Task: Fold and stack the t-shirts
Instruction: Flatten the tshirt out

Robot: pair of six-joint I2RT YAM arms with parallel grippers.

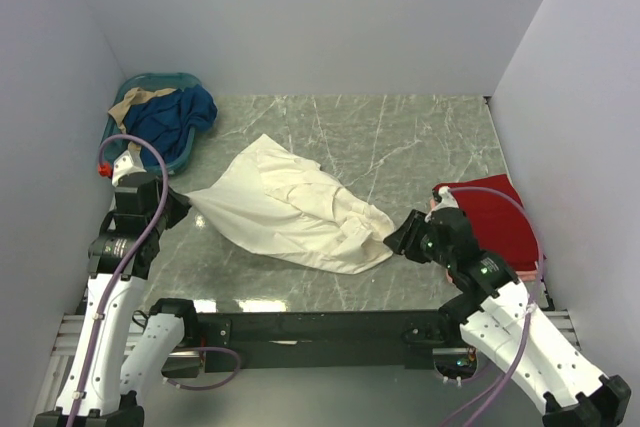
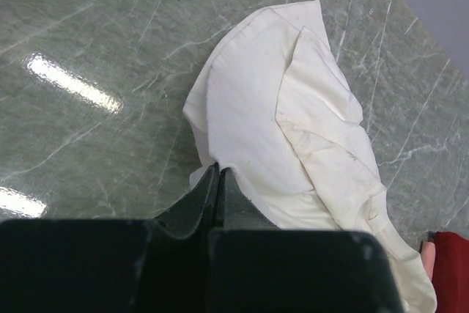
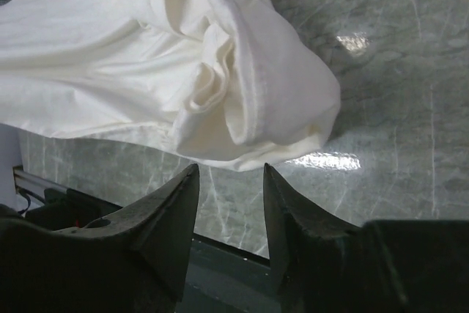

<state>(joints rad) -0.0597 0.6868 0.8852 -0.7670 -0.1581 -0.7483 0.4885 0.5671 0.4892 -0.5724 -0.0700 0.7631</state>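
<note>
A crumpled cream-white t-shirt (image 1: 290, 209) lies stretched across the middle of the marble table. My left gripper (image 1: 180, 199) is shut on its left corner; in the left wrist view the cream-white t-shirt (image 2: 278, 130) spreads away from the pinched jaws of my left gripper (image 2: 218, 174). My right gripper (image 1: 400, 237) stands open just off the shirt's right end. In the right wrist view the bunched hem of the t-shirt (image 3: 242, 93) lies just beyond my right gripper (image 3: 231, 170), nothing between the fingers. A folded red t-shirt (image 1: 495, 215) lies at the right.
A teal basket (image 1: 160, 122) at the back left holds blue and tan clothes. White walls close in the table (image 1: 420, 137) on three sides. The near table edge and black rail (image 3: 220, 254) show under my right gripper.
</note>
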